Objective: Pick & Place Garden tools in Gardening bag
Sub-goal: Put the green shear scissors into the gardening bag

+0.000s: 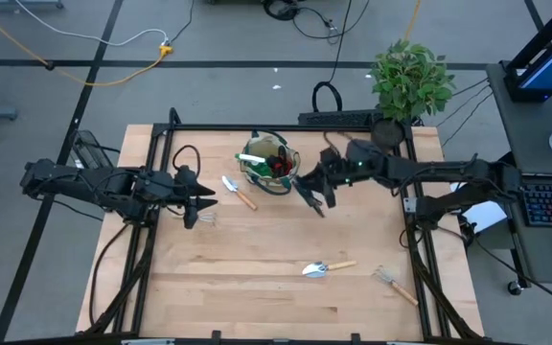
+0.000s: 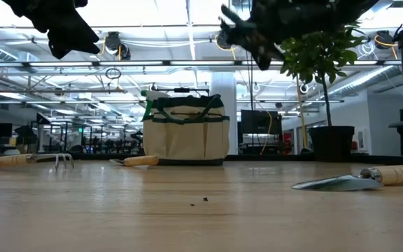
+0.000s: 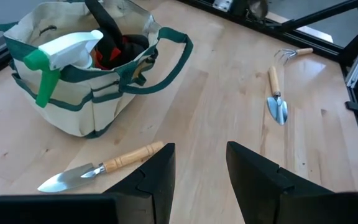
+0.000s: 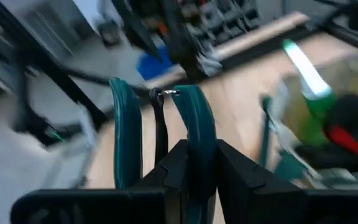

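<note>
The beige gardening bag [image 1: 268, 165] with green trim stands at the table's far middle, holding a green-white spray bottle [image 3: 64, 53] and a red-black glove [image 3: 120, 50]. My right gripper [image 1: 316, 188] hovers just right of the bag, shut on pruning shears [image 4: 160, 130] with teal handles. My left gripper [image 3: 197, 168] is open and empty, left of the bag and above the table. A wooden-handled trowel [image 1: 239, 192] lies flat between it and the bag. A small rake [image 1: 209, 220] lies below my left gripper. My right gripper pinches one teal handle [image 4: 194, 140] of the shears between its two fingers. The other handle [image 4: 124, 137] stands free beside it, and both handles run on past the fingertips. The shears are lifted clear of the table, beside the bag's right rim [image 4: 272, 124].
A second trowel [image 1: 326, 268] and a second rake [image 1: 395, 285] lie at the table's near right. A potted green plant [image 1: 410, 81] stands at the far right corner. A black frame [image 1: 286, 127] borders the table. Bare wood lies in the near left part.
</note>
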You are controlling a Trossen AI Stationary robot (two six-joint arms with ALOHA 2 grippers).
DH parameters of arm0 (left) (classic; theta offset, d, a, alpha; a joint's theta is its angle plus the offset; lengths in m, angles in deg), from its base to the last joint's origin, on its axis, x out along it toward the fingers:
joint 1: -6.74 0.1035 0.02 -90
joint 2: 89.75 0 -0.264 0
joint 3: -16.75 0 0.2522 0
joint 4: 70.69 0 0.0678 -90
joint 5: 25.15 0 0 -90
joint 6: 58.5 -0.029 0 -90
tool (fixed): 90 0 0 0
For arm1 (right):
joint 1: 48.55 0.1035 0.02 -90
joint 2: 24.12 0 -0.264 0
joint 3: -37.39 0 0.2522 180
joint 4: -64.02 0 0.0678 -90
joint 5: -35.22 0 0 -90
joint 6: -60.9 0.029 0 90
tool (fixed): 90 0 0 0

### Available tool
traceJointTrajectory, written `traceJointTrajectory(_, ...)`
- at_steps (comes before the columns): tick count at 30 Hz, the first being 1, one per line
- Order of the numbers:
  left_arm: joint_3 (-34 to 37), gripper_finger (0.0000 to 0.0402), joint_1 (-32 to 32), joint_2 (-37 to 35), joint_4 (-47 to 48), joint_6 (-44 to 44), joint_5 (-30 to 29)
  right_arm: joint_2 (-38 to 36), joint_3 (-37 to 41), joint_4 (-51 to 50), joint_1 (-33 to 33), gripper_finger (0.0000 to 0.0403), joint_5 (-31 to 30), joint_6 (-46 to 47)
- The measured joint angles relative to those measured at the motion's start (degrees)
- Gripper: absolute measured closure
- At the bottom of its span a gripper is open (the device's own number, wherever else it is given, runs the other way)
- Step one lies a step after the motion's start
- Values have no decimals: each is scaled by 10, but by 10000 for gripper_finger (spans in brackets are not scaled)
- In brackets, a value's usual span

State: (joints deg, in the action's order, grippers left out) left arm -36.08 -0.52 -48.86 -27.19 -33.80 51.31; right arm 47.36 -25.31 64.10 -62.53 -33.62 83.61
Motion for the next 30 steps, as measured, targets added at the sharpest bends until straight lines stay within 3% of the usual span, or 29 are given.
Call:
traceJointTrajectory(8, 0, 252, 0, 0, 0, -6, 0, 0, 0, 135, -14, 357, 19, 82)
traceJointTrajectory(14, 0, 252, 0, 0, 0, -18, 1, 0, 0, 196, -14, 357, 9, 94)
traceJointTrajectory(22, 0, 252, 0, -2, -1, -32, 0, 6, 0, 285, -14, 357, -87, 42)
traceJointTrajectory(30, 0, 252, 0, -39, -31, -80, 5, 45, -1, 415, -14, 357, -141, 14)
